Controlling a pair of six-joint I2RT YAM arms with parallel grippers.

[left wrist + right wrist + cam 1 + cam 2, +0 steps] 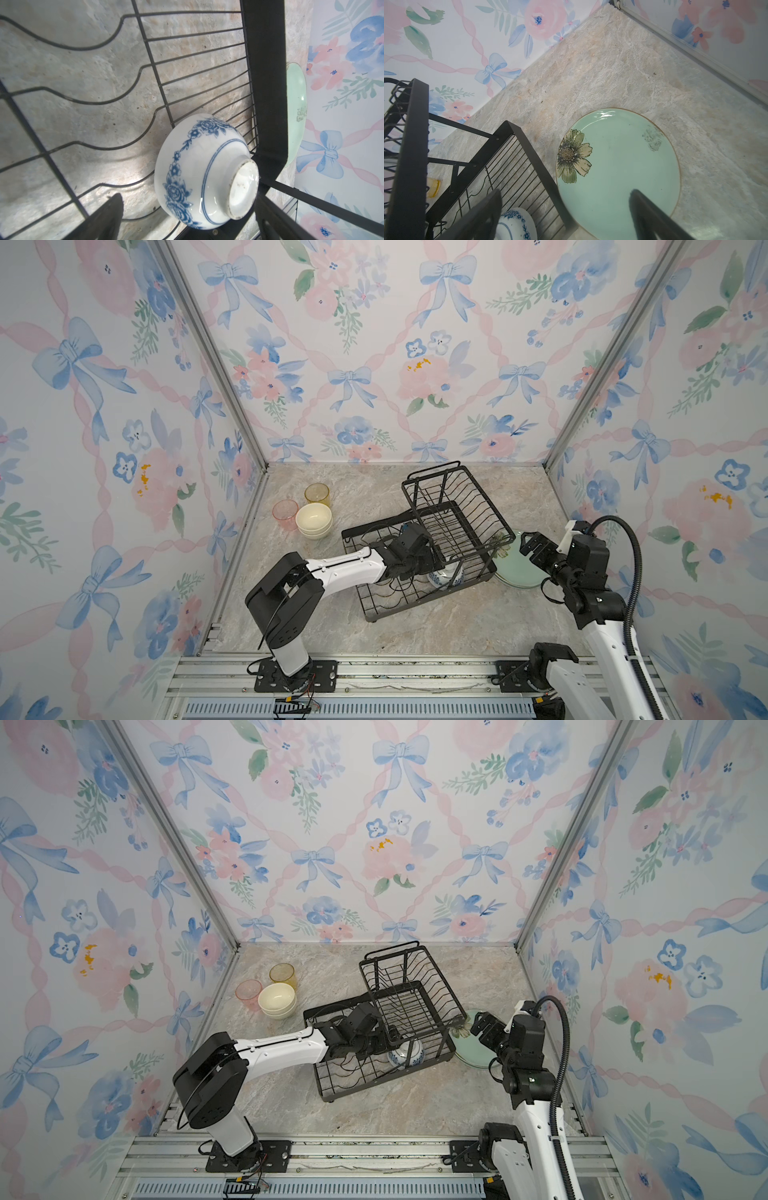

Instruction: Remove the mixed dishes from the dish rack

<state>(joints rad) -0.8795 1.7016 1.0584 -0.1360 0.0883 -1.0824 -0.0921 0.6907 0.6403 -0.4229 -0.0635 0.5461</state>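
Left gripper (pixel 419 565) and right gripper (pixel 527 542) are gaping wide, holding nothing. The left one is close to the blue-and-white bowl (pixel 199 176) in the dish rack (pixel 453 506).

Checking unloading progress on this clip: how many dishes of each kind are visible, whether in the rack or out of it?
Tumblers: 2, the pink tumbler and the yellow tumbler
Cream bowls: 2, stacked
Blue-and-white bowl: 1, in the dish rack
Pale green plate: 1 showing; I cannot tell whether any lie beneath it
Total: 6 visible
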